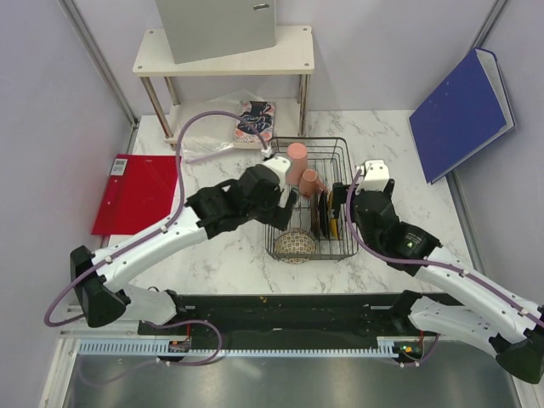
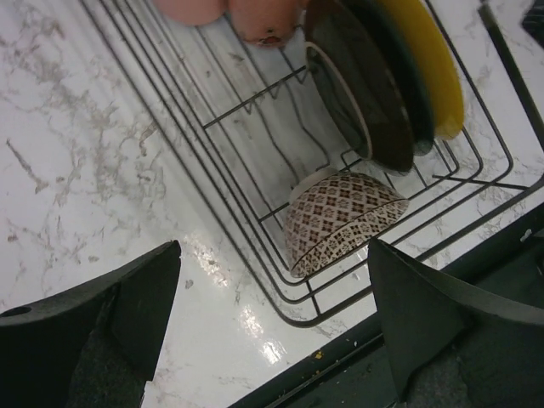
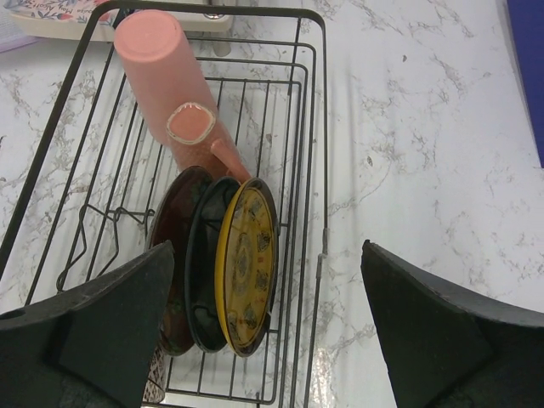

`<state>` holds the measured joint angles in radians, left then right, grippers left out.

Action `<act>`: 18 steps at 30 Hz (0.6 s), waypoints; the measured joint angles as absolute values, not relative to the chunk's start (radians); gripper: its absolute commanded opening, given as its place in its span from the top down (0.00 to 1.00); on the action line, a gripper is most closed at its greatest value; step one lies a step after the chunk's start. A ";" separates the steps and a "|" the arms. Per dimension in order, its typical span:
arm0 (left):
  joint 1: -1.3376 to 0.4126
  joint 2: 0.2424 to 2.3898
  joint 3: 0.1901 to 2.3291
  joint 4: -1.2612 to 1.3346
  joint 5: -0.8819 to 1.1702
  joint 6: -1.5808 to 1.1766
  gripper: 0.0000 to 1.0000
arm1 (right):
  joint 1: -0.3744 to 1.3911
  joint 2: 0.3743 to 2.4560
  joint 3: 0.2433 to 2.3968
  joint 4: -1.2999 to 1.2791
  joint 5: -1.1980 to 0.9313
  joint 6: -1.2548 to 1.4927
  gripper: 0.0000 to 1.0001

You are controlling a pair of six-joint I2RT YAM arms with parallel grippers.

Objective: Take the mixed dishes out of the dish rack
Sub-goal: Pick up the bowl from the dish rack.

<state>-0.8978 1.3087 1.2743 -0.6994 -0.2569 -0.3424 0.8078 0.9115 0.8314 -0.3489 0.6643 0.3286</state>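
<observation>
Three plates (image 3: 242,272), two cups (image 3: 157,68), one bowl (image 2: 340,221)

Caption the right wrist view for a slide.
Open right pincer by the dish rack: tall pink cup, small pink mug, three upright plates.

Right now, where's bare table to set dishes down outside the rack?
Free: marble between the dish rack and blue binder; marble between rack and red folder, partly under the left arm. Crowded: behind the rack, by the book and shelf legs.
</observation>
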 measured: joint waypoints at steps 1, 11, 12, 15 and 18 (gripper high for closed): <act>-0.941 1.337 1.303 -0.704 -0.270 -0.318 0.04 | 0.808 0.906 0.831 -0.356 0.669 0.330 0.02; -1.030 1.461 1.383 -0.714 -0.307 -0.152 0.18 | 0.808 0.880 0.831 -0.411 0.682 0.352 0.02; -1.032 1.454 1.369 -0.705 -0.301 -0.115 0.19 | 0.808 0.874 0.831 -0.415 0.683 0.352 0.02; -1.034 1.386 1.242 -0.642 -0.260 0.009 0.21 | 0.808 0.855 0.831 -0.422 0.688 0.357 0.02; -1.035 1.271 1.066 -0.548 -0.210 0.134 0.24 | 0.808 0.852 0.827 -0.423 0.687 0.368 0.02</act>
